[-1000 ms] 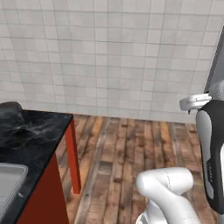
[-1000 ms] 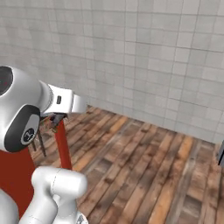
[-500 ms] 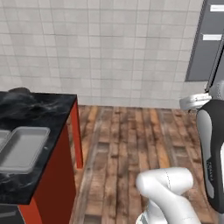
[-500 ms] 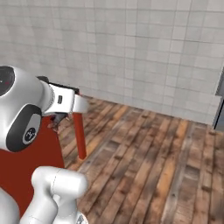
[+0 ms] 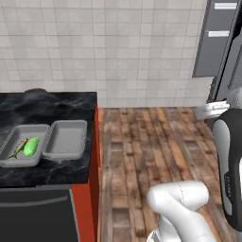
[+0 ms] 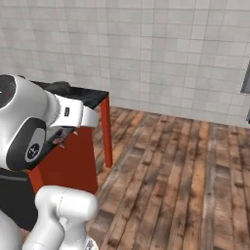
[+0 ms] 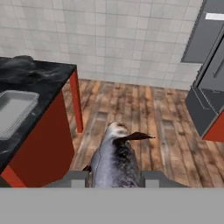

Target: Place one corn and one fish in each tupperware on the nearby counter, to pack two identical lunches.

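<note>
A dark grey fish (image 7: 114, 157) sits between the fingers of my gripper (image 7: 114, 176), which is shut on it, above the wooden floor and to the right of the counter (image 7: 41, 83). On the black marble counter (image 5: 52, 106) lie two light-grey tupperware trays side by side. The left tupperware (image 5: 10, 160) holds a lime-green corn (image 5: 30, 146) and a slim dark olive-brown fish (image 5: 18, 149). The right tupperware (image 5: 66, 139) has nothing in it. In the hand view one tupperware (image 7: 13, 111) lies at the left, on the counter.
Red cabinet fronts (image 7: 43, 144) drop below the counter, whose end faces open wooden floor (image 5: 142, 142). A dark grey tall cabinet (image 5: 215, 38) stands at the right. A dark lump (image 5: 35, 90) rests at the counter's back edge. My white arm (image 6: 29, 127) hides part of the counter.
The whole picture has shifted as the base drives: the counter and both trays have slid right into fuller view. The gripper stays shut on the dark fish.
</note>
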